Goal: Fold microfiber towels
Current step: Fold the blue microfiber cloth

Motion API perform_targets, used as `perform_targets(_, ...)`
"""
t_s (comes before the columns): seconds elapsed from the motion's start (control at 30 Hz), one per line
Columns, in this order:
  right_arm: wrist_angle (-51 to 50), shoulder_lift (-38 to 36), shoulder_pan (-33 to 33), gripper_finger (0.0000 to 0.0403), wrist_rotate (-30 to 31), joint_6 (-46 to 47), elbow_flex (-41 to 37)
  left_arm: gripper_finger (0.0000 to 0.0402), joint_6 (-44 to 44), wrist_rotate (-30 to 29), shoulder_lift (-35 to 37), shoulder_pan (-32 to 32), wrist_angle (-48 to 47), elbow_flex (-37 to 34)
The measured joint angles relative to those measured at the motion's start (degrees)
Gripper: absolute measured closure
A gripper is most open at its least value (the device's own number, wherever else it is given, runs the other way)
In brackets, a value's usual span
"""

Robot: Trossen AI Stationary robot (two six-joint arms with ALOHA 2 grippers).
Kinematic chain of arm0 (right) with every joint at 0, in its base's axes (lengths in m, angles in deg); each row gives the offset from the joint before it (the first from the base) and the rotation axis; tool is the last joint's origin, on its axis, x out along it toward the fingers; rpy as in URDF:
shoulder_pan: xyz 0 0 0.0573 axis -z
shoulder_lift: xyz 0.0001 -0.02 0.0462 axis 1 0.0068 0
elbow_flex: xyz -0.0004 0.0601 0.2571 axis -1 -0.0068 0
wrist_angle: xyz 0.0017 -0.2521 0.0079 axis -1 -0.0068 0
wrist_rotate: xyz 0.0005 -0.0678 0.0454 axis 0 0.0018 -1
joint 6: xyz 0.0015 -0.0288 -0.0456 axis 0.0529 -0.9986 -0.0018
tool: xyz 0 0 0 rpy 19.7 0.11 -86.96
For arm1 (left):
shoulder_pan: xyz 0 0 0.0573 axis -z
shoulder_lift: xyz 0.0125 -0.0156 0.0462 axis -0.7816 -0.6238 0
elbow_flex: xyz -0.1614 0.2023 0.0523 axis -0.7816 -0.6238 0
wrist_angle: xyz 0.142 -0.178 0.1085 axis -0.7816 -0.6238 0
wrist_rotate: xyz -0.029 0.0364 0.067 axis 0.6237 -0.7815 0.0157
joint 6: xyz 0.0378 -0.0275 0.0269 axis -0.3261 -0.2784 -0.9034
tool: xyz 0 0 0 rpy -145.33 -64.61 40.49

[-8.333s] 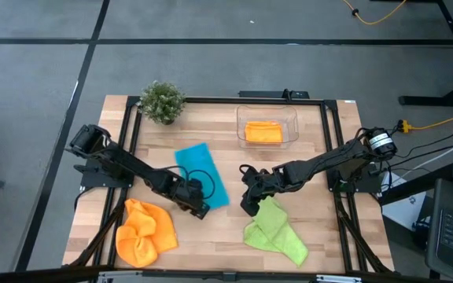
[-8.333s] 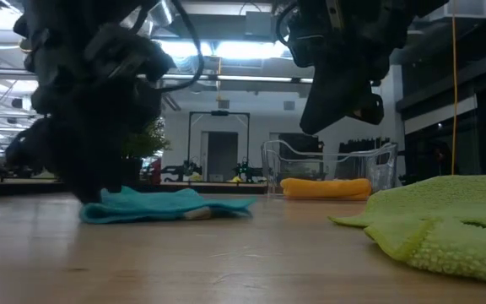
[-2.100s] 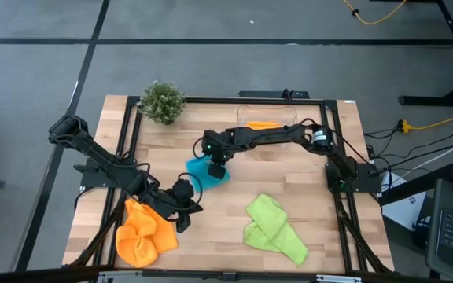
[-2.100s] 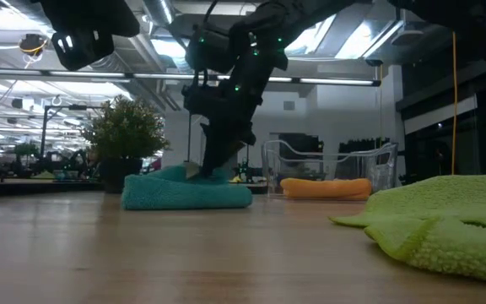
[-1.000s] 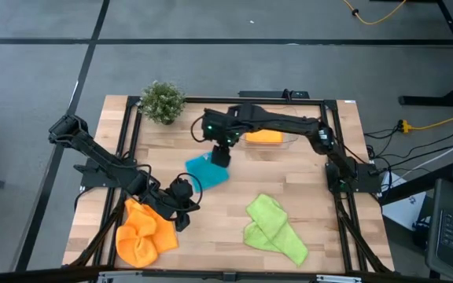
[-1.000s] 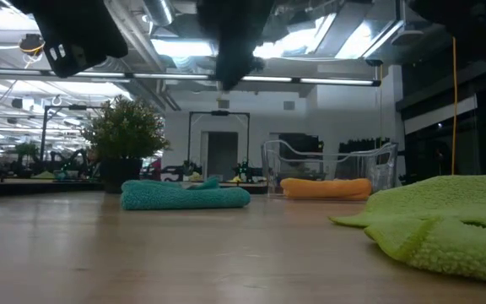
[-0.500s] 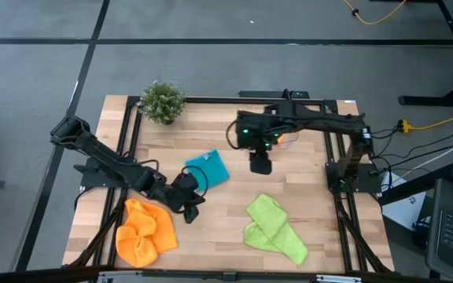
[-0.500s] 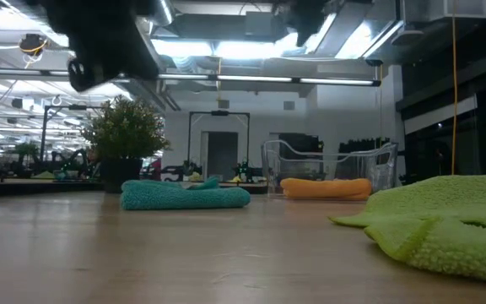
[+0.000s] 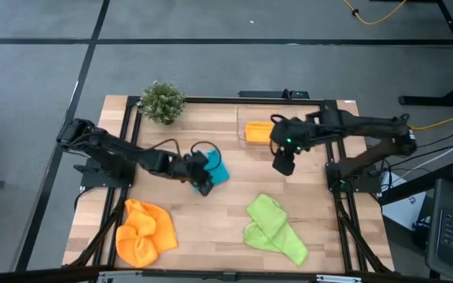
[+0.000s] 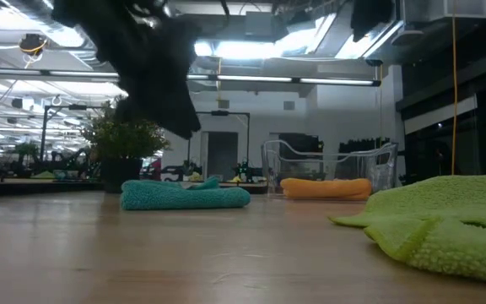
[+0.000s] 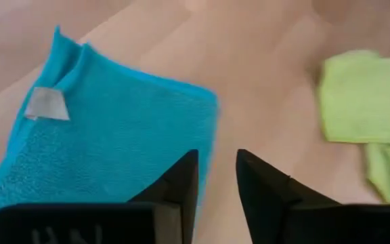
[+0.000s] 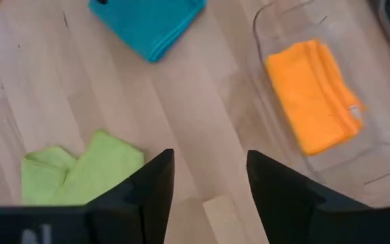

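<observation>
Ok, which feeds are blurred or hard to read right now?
Low view: an arm shows only as a dark smear against bright ceiling lights, while the folded teal towel stays sharp. Left wrist view: the lime green towel is soft. Right wrist view: the orange towel in the tub is slightly smeared.

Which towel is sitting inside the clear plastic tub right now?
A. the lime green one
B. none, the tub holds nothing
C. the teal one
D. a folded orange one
D. The high view shows a folded orange towel lying in the tub, while the teal towel and green towel lie on the table.
</observation>
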Motion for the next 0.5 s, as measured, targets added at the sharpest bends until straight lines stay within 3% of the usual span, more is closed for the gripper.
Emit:
perform_targets(0.2,12.5,-5.7,-1.8,0.0215,0.1,6.2,-14.2,0.03,-0.8,1.7,-4.7,-4.5,-2.0,0.0)
perform_targets(0.5,45.7,-5.5,-3.4,0.0215,-0.4,4.4,-32.6,0.0299,-4.7,9.6,-13.2,-5.3,-2.2,0.3)
